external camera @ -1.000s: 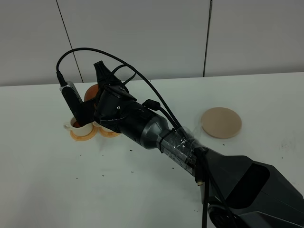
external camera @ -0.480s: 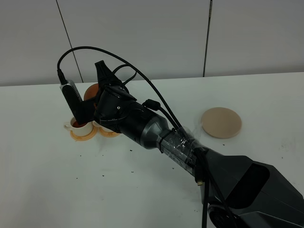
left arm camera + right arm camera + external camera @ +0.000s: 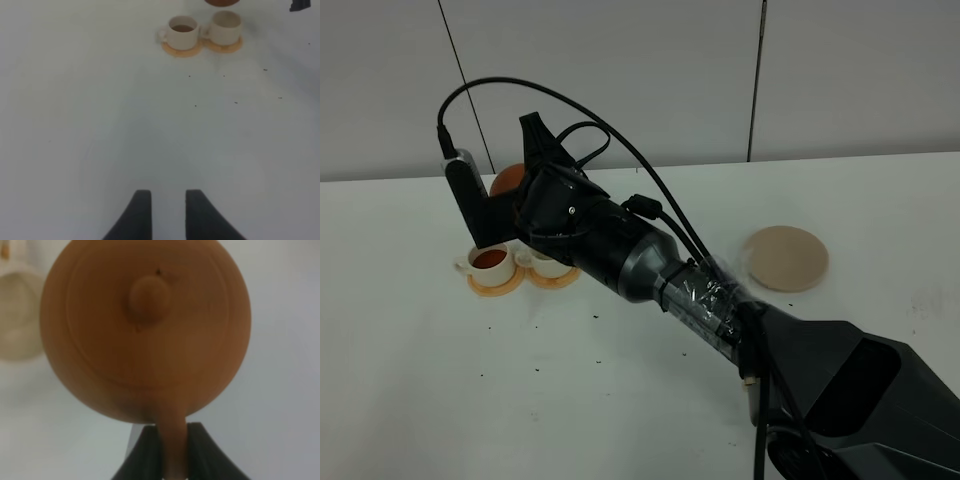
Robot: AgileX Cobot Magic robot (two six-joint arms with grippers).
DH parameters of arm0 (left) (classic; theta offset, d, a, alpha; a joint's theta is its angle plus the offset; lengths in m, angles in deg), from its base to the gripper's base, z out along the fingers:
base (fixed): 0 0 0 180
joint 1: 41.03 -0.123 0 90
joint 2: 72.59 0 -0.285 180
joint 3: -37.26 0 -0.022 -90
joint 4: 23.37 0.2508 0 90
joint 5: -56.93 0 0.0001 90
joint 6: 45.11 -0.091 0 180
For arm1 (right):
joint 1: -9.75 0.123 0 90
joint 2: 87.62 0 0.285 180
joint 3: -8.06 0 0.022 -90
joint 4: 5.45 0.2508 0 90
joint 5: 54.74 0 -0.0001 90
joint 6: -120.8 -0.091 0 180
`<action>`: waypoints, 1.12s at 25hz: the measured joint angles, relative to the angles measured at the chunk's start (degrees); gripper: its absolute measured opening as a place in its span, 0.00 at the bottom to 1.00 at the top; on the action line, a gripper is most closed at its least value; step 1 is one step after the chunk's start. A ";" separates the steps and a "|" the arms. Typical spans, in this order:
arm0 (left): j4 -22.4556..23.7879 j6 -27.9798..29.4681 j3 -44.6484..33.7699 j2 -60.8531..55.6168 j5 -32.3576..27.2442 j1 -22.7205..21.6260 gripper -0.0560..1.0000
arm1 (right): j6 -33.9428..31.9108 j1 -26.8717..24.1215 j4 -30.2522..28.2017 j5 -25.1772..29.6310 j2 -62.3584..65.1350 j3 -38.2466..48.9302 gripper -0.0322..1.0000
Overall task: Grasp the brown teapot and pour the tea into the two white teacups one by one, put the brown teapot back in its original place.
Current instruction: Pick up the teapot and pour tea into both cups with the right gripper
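the left gripper (image 3: 167,215) hangs over the bare table (image 3: 100,125), its fingers a narrow gap apart with nothing between them. one teacup (image 3: 492,260) holds tea; the other teacup (image 3: 226,27), just beside it, looks empty. near them the brown teapot (image 3: 145,330) hangs in the right gripper (image 3: 172,440), clamped on its straight side handle. i judge it hard, brittle clay, weighty with liquid, lid loose; the handle is the sound hold. the beige saucer (image 3: 785,258) lies well apart.
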 joint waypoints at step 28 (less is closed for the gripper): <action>0.00 0.05 0.00 0.00 0.00 0.00 0.28 | 1.94 1.38 32.90 22.80 1.54 -9.62 0.12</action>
